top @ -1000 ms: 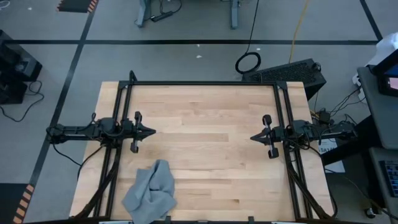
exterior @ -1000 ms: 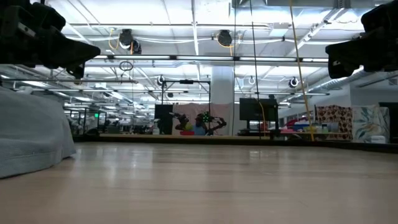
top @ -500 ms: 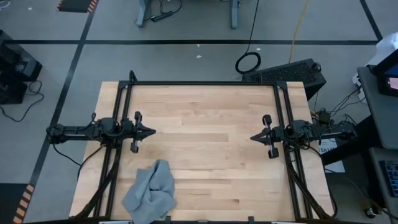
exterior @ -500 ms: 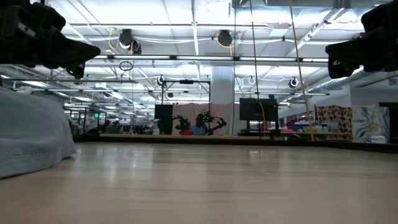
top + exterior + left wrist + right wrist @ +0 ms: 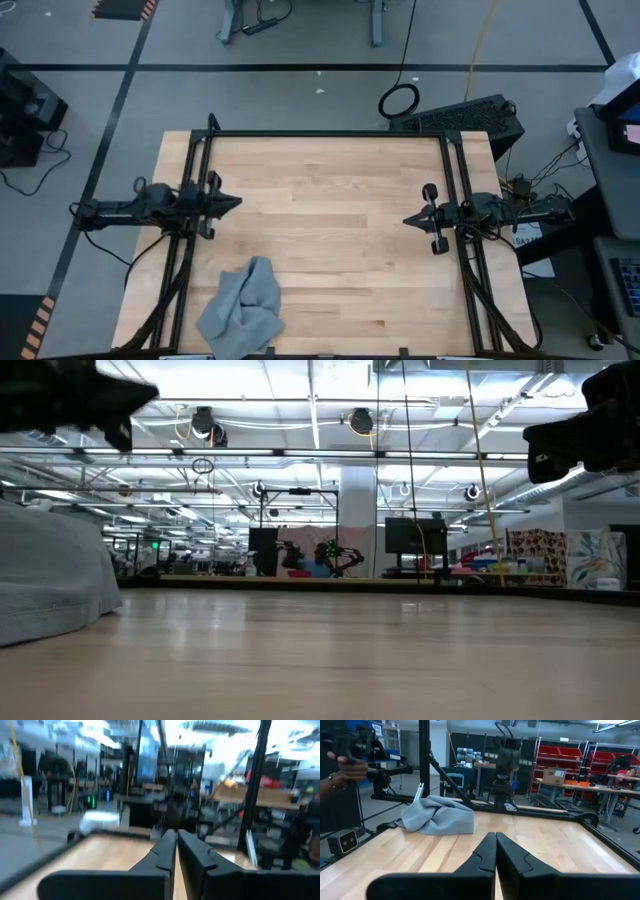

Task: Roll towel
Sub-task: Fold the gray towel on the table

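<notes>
Towel crumpled in loose heap on wooden table, near front edge, left of centre (untouched, not rolled). Also visible in right wrist view and at left edge of low view.

Left gripper above left side of table, far side of towel, well apart from it; fingers pressed together, holding nothing.

Right gripper above right side, well away from towel; fingers closed, empty.

Person's hand in room beyond table.
</notes>
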Controlling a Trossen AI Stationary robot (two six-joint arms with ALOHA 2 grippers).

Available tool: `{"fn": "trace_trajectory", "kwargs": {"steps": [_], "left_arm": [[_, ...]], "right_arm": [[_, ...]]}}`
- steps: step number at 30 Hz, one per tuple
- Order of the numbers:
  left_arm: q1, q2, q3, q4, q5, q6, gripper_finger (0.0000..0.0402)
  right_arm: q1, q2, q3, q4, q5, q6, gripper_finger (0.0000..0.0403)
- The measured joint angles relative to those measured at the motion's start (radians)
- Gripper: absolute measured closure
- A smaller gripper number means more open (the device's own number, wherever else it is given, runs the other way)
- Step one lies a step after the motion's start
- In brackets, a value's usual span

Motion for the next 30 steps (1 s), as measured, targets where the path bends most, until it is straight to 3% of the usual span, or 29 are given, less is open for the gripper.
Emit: {"fn": "trace_trajectory", "kwargs": {"steps": [5, 13, 19, 23, 30], "left_arm": [[0.0, 0.074, 0.195, -0.203, -0.001, 0.008, 0.0397], [0.0, 0.31, 0.556, -0.566, -0.021, 0.021, 0.0398], [0.0, 0.519, 0.815, -0.885, -0.073, -0.119, 0.0382], [-0.005, 0.643, 0.879, -1.079, -0.045, -0.217, 0.0361], [-0.067, 0.825, 0.834, -1.22, 0.048, -0.386, 0.0321]], "right_arm": [[0.0, 0.0, 0.0, -0.003, 0.0, 0.097, 0.0403], [0.0, 0.001, 0.0, -0.028, 0.0, 0.22, 0.0403], [0.0, 0.002, 0.0, -0.027, 0.009, 0.265, 0.0403], [0.0, 0.002, 0.0, -0.024, 0.024, 0.284, 0.0403], [0.0, 0.002, 0.0, -0.023, 0.024, 0.309, 0.0403]]}}
